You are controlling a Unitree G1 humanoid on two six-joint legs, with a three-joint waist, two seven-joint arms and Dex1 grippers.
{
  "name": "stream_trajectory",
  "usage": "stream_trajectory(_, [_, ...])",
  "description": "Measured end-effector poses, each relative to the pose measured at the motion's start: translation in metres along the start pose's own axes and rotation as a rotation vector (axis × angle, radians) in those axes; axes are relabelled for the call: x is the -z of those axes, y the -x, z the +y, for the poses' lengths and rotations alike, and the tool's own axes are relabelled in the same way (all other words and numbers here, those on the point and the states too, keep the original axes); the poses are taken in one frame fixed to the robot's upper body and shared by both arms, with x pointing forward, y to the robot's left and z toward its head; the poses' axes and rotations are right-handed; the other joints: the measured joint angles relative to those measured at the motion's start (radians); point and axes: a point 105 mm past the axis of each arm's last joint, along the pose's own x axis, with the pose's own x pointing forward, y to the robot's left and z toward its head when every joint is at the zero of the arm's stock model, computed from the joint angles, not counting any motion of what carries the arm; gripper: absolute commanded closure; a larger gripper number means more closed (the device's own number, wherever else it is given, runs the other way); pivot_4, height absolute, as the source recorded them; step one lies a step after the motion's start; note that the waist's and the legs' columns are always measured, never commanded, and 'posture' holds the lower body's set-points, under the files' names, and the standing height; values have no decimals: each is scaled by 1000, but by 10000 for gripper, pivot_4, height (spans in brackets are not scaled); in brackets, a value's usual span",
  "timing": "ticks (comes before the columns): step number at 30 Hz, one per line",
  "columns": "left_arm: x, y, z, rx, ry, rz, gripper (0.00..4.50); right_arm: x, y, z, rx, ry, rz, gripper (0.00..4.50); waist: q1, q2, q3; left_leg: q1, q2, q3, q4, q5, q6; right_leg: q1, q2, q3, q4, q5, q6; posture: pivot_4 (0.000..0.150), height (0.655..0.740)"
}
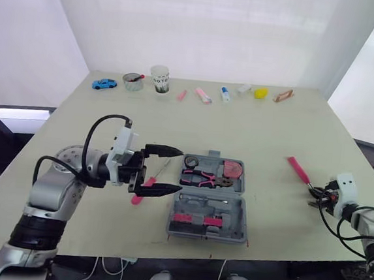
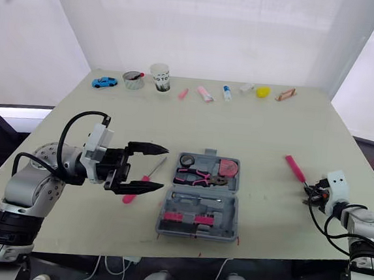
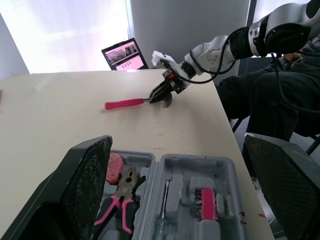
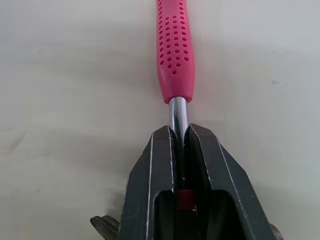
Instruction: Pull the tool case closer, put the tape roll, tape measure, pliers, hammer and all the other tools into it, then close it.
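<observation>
At the left, the left gripper [image 1: 181, 172] stands wide open, its two black fingers pointing at the left edge of the tool case [image 1: 241, 218]. A screwdriver [image 2: 150, 172] with a pink handle lies on the table [image 1: 253, 133] between and below those fingers. I cannot tell whether it touches either finger.

The tool case sits open near the front edge of the table, just right of that gripper. Its far half holds a round black item [image 1: 192, 161], the pliers [image 1: 200, 178] with pink and black grips, and a pink item [image 1: 232, 169] at the right end. Its near half holds a thin metal tool [image 1: 208, 199] and a pink holder of bits [image 1: 196, 218].

Further right, well apart from the case, the hammer [image 4: 175, 50] lies on the table with its pink handle pointing away towards the far side. The right gripper [image 4: 179, 131] is clamped narrowly on the bare metal shaft just below the handle, near the table's right edge.

Along the far edge stand a blue toy car [image 1: 104, 83], a tin [image 1: 133, 81], a paper cup [image 1: 159, 78], two pink pieces [image 1: 182, 94], a small bottle [image 1: 225, 94], a yellow lump [image 1: 261, 93] and a brown frame [image 1: 283, 95].
</observation>
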Motion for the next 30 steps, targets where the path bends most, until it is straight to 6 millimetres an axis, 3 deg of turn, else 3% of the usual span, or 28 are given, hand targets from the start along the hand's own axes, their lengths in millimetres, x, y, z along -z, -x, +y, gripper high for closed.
stream_trajectory(6, [6, 10, 2, -14, -11, 26, 0, -48, 11, 39, -152, 208, -36, 44823, -2, 6, 4, 0, 0, 0, 0, 0, 0, -1, 1, 1, 1, 0, 0, 1500, 7400])
stream_trajectory(10, [12, 21, 1, -31, -9, 43, 0, -75, 13, 82, -305, 313, -35, 44823, 1, 6, 4, 0, 0, 0, 0, 0, 0, -1, 1, 0, 1, 0, 0, 1500, 7400])
stream_trajectory(18, [20, 36, 3, -46, -7, 84, 0, -88, 8, 125, -479, 419, 26, 44823, 6, 5, 4, -2, 0, 1, 0, 0, 0, -3, 0, 0, 0, 0, 0, 1500, 7400])
stream_trajectory(19, [21, 46, 4, -61, -14, 97, 0, -95, 7, 149, -573, 480, 49, 44823, 6, 5, 5, -2, 1, 0, 0, 0, 0, -4, 0, -1, 0, -1, 0, 1500, 7400])
stream_trajectory(23, [26, 57, 4, -74, -2, 135, 0, -97, 4, 169, -649, 534, 115, 44823, 7, 5, 5, -5, 1, 1, 0, 0, 0, -6, 0, -1, 0, -2, -3, 1500, 7400])
stream_trajectory(24, [28, 60, 5, -78, 2, 145, 0, -101, 4, 183, -690, 565, 125, 44823, 7, 5, 5, -6, 1, 0, 0, 0, 0, -8, 0, -1, 1, -2, -3, 1500, 7400])
stream_trajectory(30, [32, 66, 2, -77, 14, 170, 0, -101, 4, 204, -748, 630, 173, 44823, 19, 5, 5, -18, 1, 0, 3, 0, 0, -19, 0, -2, 2, 0, 0, 1500, 7400])
